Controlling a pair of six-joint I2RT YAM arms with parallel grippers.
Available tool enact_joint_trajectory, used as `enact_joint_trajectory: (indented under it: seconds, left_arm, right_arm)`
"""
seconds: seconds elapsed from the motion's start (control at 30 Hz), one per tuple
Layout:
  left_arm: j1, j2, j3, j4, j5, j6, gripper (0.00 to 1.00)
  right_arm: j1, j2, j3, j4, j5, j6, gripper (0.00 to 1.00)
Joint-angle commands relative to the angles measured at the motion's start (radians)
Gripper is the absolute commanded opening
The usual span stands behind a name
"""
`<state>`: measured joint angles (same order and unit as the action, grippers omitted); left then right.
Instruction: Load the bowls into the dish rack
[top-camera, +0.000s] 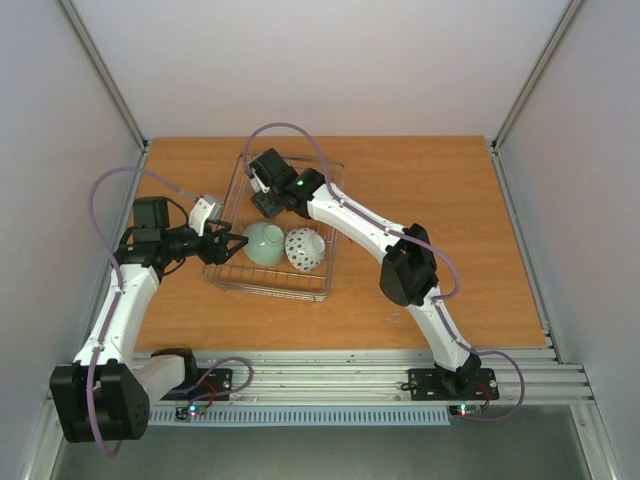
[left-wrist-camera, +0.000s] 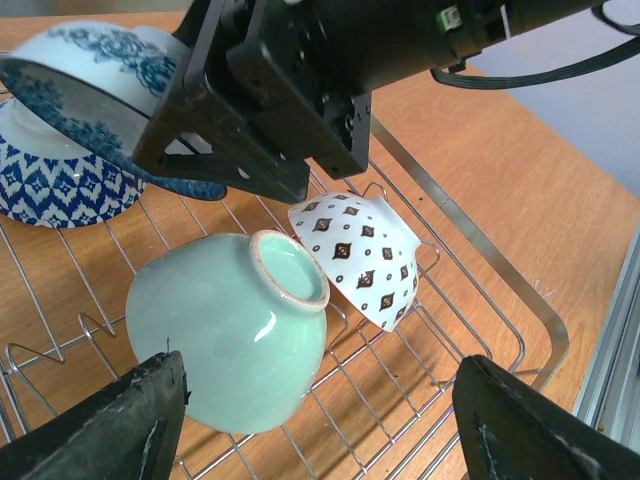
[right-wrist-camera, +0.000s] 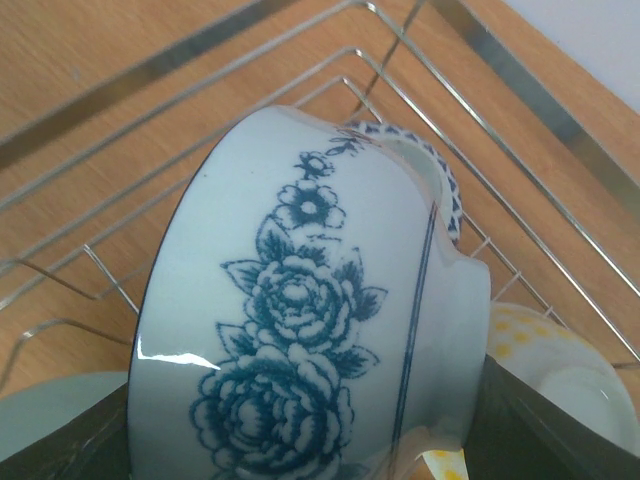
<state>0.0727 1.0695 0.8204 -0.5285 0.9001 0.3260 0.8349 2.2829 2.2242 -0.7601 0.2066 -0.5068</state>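
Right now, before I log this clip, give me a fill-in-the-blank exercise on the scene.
The right gripper holds a white ceramic bowl painted with blue ____.
The mint green ceramic bowl and the white dark-speckled ceramic bowl lie ____ the silver wire dish rack.
The left gripper has its jaws ____.
Missing: flowers; inside; open.

Lab robot cell: plain white panels (top-camera: 300, 60), aluminium rail (top-camera: 400, 375), wooden tabletop (top-camera: 430, 200).

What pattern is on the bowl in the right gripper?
Dark blue roses on white; the floral bowl shows best in the right wrist view.
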Motion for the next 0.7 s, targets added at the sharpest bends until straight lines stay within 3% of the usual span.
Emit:
enact_joint_trajectory:
  seconds: [0.0,0.67]
  left_arm:
    - [0.005,-0.01,-0.013,0.043,0.008,0.006,0.74]
    - [0.006,-0.006,-0.017,0.054,0.0,-0.003,0.74]
  right_arm:
    - [-0.005,0.017,0.064,-0.057,0.082,-0.054,0.01]
    - [-0.008,0.141,0.161,-0.234,0.206,-0.149,0.01]
